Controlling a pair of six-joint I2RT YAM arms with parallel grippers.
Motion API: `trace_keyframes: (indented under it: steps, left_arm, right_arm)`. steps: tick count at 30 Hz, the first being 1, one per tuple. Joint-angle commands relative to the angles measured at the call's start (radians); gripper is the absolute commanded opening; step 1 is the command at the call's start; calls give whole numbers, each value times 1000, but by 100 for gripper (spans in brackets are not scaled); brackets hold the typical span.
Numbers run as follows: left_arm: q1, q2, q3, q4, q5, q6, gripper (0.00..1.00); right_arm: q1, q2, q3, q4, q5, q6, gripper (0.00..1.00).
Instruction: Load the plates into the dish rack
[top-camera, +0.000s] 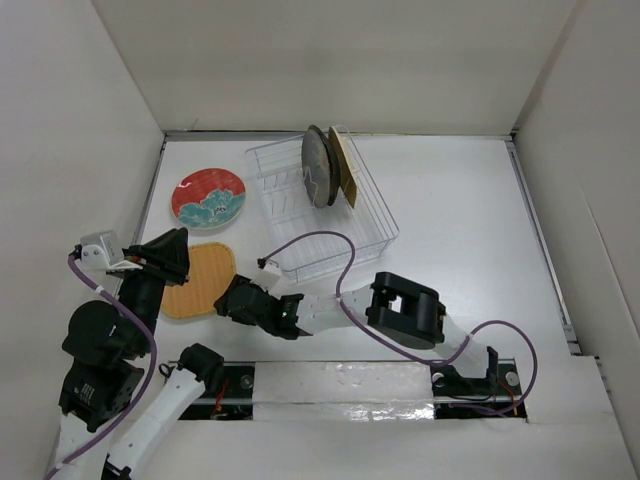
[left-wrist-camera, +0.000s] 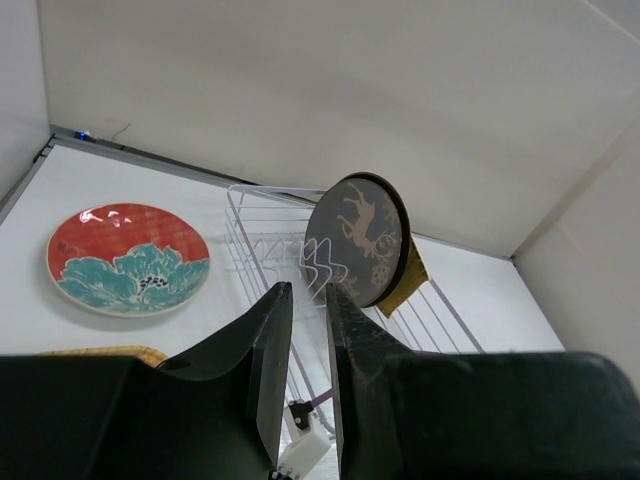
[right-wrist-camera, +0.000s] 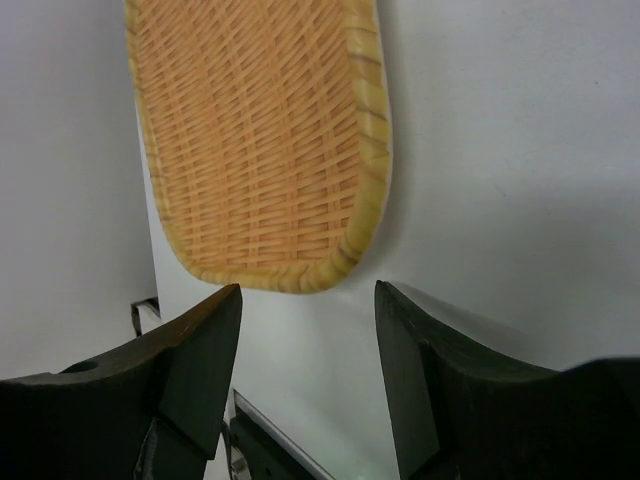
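Observation:
The clear dish rack (top-camera: 330, 225) stands at the table's centre back, also in the left wrist view (left-wrist-camera: 262, 235). A dark plate with a pale design (top-camera: 317, 166) (left-wrist-camera: 355, 240) and the yellow fan-shaped plate (top-camera: 346, 166) (left-wrist-camera: 408, 278) stand upright in it. The red plate with a teal flower (top-camera: 208, 197) (left-wrist-camera: 128, 258) lies flat left of the rack. The woven orange-yellow plate (top-camera: 200, 280) (right-wrist-camera: 260, 130) lies flat near the front left. My right gripper (top-camera: 232, 297) (right-wrist-camera: 308, 290) is open and empty, just short of that plate's near edge. My left gripper (top-camera: 178, 250) (left-wrist-camera: 308, 287) hovers over the plate's left side, its jaws almost together and empty. No cream plate shows.
White walls enclose the table on the left, back and right. A purple cable (top-camera: 320, 240) loops from the right arm over the rack's front edge. The right arm (top-camera: 400, 315) lies low across the front of the table.

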Motion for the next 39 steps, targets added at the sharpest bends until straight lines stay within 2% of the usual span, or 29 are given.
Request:
trace_keyframes:
  steps: [1,4,9,11,13,14,20,26,34,39]
  left_arm:
    - [-4,3,14,16,11,11,18]
    - [-4,-3,30,5,-15,28,18]
    - [-4,-34,63,13,-26,45,18]
    - [-4,-34,73,15,-24,45,18]
    - [-4,-32,76,13,-21,46,19]
    - [-4,-32,78,15,-21,51,18]
    - [-4,-32,66,28,-24,63,19]
    - [-4,-19,63,34,-38,58,18]
    - [-4,-6,73,36,-57,60,18]
    - [-4,14,73,41,-76,65,19]
  right_arm:
    - [-20,43,45,10,36,126,61]
    - [-42,73,51,10,1,167,59]
    - [-53,93,42,2,-2,201,49]
    - [-63,109,59,-16,-13,206,38]
    - [-74,123,79,-29,-24,206,35]
    - [-74,123,76,-24,-27,206,27]
    - [-53,81,36,19,-15,131,0]
    - [26,-47,-44,138,126,-99,0]
    - [35,-286,-126,325,249,-461,0]
    - [26,-398,-148,365,285,-645,0]
